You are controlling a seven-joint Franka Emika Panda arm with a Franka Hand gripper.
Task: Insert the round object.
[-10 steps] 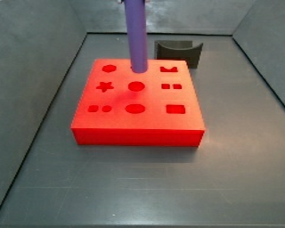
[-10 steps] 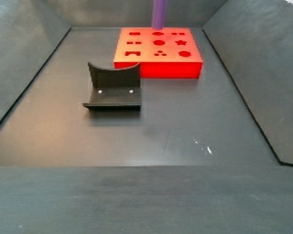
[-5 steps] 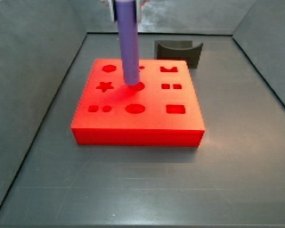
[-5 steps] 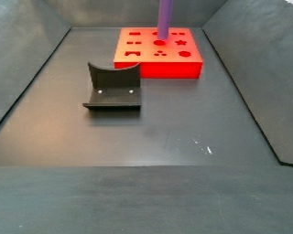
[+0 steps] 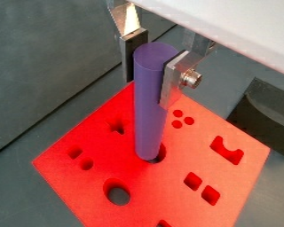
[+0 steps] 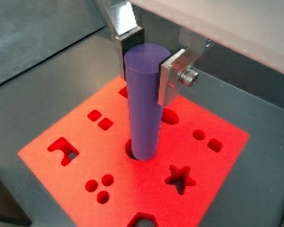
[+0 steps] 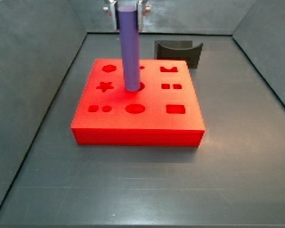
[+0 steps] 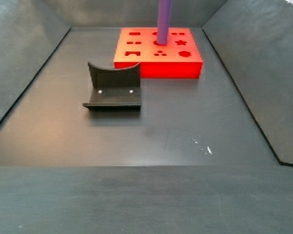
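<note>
The purple peg (image 5: pixel 151 102) stands upright, its top clamped between the two silver fingers (image 5: pixel 177 77) of the gripper (image 6: pixel 148 60) and its lower end over the edge of the round middle hole of the red block (image 7: pixel 138 102). A dark grey block (image 7: pixel 178 52) sits at the red block's one o'clock in a side view.

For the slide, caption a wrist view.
Gripper holds the purple cylinder peg upright, its tip over the edge of the round hole in the red block.

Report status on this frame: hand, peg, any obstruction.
Hand over the red block, shut on the purple peg. Peg upright, tip over the edge of the centre round hole. Nothing in the way; dark grey block sits apart.
</note>
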